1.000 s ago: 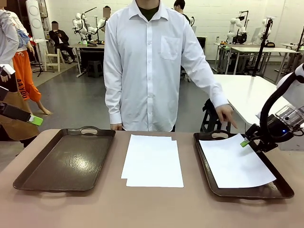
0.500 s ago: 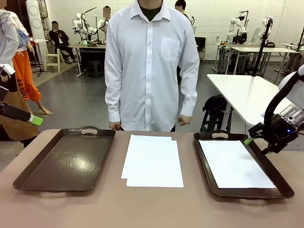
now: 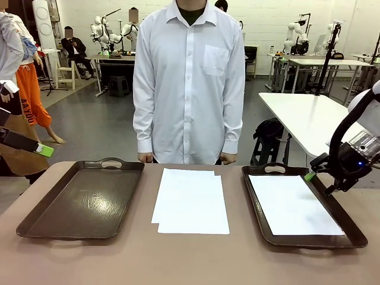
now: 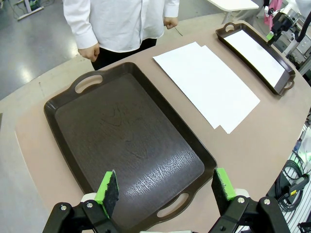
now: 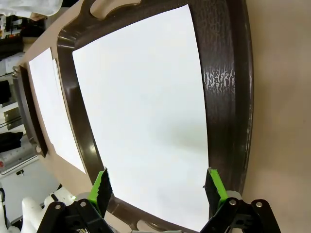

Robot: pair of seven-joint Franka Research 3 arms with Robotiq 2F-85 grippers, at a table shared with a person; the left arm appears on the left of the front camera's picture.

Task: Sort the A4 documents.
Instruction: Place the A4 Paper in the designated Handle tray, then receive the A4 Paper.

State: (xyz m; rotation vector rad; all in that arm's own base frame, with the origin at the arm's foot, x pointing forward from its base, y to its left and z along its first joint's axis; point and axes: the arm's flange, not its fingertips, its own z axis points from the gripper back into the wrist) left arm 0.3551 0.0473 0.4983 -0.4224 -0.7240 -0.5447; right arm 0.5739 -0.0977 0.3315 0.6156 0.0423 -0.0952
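- Sheets of A4 paper (image 3: 191, 200) lie in a slightly offset stack on the table (image 3: 178, 261), between two dark brown handled trays.
- We see a single sheet (image 3: 295, 205) lying flat in the right tray (image 3: 338, 208).
- Right gripper (image 5: 158, 187): fingers spread wide, gripping nothing, above that single sheet.
- Left gripper (image 4: 165, 187): fingers spread wide, gripping nothing, over the left tray (image 4: 126, 141).
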